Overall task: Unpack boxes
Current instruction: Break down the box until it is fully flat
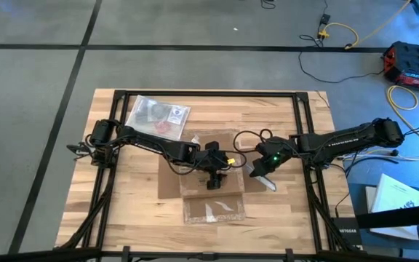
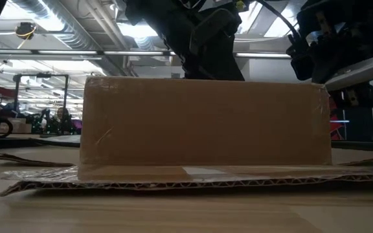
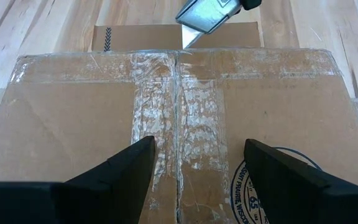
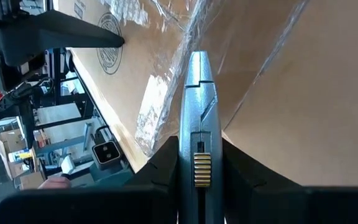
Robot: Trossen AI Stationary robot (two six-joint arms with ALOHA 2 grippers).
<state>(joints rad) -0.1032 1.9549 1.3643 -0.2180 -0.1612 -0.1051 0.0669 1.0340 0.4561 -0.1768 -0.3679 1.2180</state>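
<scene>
The right pincer (image 4: pixel 197 163) is clamped on a utility knife (image 4: pixel 197 118), a slim silvery metal tool with a yellow ribbed slider set in its handle. The two dark fingers (image 4: pixel 160 163) press against the handle from both sides. The blade tip meets the taped centre seam at the right edge of the cardboard box (image 1: pixel 213 171), as the left wrist view shows.

The left pincer (image 3: pixel 197 171) hovers above the box top with its dark, wedge-shaped fingers (image 3: pixel 126 168) held apart, one on each side of the seam. It grips nothing.

The box is shallow, rectangular and made of plain brown corrugated cardboard. Its top flaps are closed, and wide strips of glossy, wrinkled clear tape (image 3: pixel 176 118) run along the centre seam and across the right edge. A round blue printed stamp (image 3: pixel 253 190) sits on one flap near the left pincer. The box lies at the middle of the worktop (image 1: pixel 122 211), directly beneath the left pincer and just left of the right pincer. Flattened cardboard sheets spread out beneath it, and the low view shows their fluted edge.

The worktop is pale butcher-block wood with long plank seams. A clear plastic bag (image 1: pixel 158 116) with red contents lies just past the back-left corner of the box, close to it.
</scene>
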